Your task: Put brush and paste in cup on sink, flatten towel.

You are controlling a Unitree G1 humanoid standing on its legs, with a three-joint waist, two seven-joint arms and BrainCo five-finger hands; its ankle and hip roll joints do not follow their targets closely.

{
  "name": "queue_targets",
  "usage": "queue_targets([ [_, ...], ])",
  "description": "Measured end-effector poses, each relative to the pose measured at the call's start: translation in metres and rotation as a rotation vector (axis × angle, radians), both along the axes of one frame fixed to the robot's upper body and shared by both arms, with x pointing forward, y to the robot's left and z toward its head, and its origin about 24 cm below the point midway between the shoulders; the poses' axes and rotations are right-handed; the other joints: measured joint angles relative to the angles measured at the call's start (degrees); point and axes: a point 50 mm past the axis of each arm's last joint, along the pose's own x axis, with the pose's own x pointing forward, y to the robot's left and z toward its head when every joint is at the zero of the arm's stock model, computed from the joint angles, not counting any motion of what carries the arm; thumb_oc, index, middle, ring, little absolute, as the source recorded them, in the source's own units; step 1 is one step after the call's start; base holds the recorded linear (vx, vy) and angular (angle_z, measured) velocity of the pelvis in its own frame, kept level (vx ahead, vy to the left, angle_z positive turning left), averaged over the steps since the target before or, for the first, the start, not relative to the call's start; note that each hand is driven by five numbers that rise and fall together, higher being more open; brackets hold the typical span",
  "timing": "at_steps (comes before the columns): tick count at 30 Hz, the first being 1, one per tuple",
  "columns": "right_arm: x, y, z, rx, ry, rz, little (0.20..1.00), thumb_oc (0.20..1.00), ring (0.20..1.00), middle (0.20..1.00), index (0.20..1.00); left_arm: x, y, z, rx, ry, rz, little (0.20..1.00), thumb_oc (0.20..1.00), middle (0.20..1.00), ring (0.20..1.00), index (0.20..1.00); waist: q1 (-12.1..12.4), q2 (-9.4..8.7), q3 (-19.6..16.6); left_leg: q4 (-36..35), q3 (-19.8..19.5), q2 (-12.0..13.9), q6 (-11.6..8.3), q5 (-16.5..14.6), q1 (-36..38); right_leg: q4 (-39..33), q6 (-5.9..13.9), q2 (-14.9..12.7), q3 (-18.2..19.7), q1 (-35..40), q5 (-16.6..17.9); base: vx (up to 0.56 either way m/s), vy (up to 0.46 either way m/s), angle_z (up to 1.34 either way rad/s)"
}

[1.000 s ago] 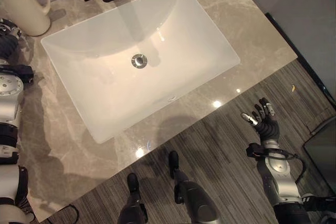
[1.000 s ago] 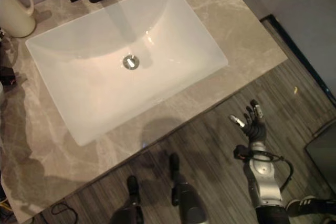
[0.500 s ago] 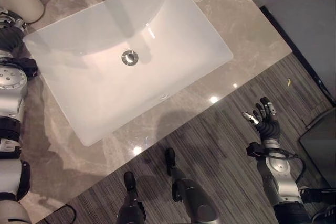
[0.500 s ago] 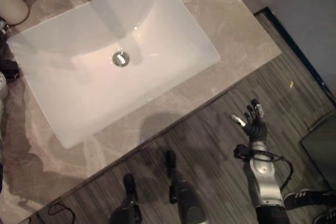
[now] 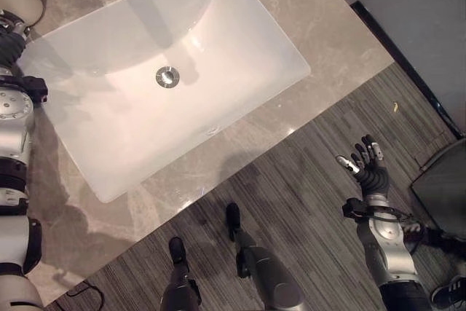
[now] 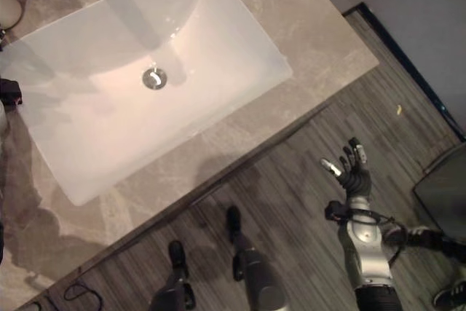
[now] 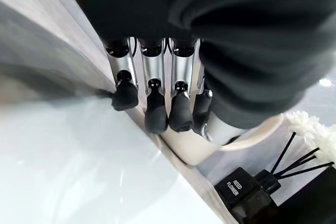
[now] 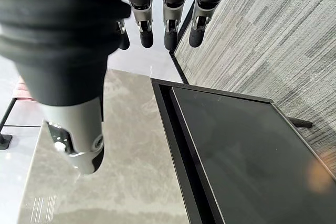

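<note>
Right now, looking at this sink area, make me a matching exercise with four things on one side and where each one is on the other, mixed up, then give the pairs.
Things:
1. drain
2. cup
3. right hand
4. black diffuser bottle

Places:
A. raised over the striped floor, fingers spread
B. at the bottom of the white basin
C. just past the left hand's fingertips
D. beside the cup, with dark sticks in it

Pairs: 1-B, 2-C, 3-A, 4-D
</note>
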Motion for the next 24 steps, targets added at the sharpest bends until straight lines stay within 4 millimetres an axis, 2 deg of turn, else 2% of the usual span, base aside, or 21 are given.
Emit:
queue_targets([
  [13, -0.005, -0.002, -0.005, 0.0, 0.022, -0.006, 1.0, 1.0, 1.0, 1.0, 1.0, 0.003, 0.002, -0.001, -0.014, 0.014, 0.008, 0.2, 0.2, 0.2, 0.2, 0.2, -0.07, 0.35, -1.44, -0.01, -0.02, 0.33, -0.43, 0.29, -1.37, 0.01, -0.77, 0.34, -0.03, -1.35, 0.24, 0.0, 0.001, 0.0],
  [20, -0.005, -0.002, -0.006, -0.001, 0.021, -0.004, 1.0, 1.0, 1.0, 1.0, 1.0, 0.011, -0.009, 0.005, 0.032, 0.029, -0.018, 0.2, 0.2, 0.2, 0.2, 0.2, 0.25, 0.32, -1.81, 0.0, -0.16, 0.23, -0.57, 0.53, -2.23, 0.01, -1.13, 0.26, -0.12, -2.24, 0.48, 0.0, 0.0, 0.0],
  [24, -0.005, -0.002, -0.005, -0.001, 0.019, -0.004, 1.0, 1.0, 1.0, 1.0, 1.0, 0.011, -0.009, 0.005, 0.028, 0.03, -0.016, 0.2, 0.2, 0.2, 0.2, 0.2, 0.14, 0.33, -1.82, 0.0, -0.13, 0.29, -0.67, 0.63, -2.26, 0.01, -1.28, 0.3, -0.11, -2.29, 0.59, 0.0, 0.0, 0.0],
])
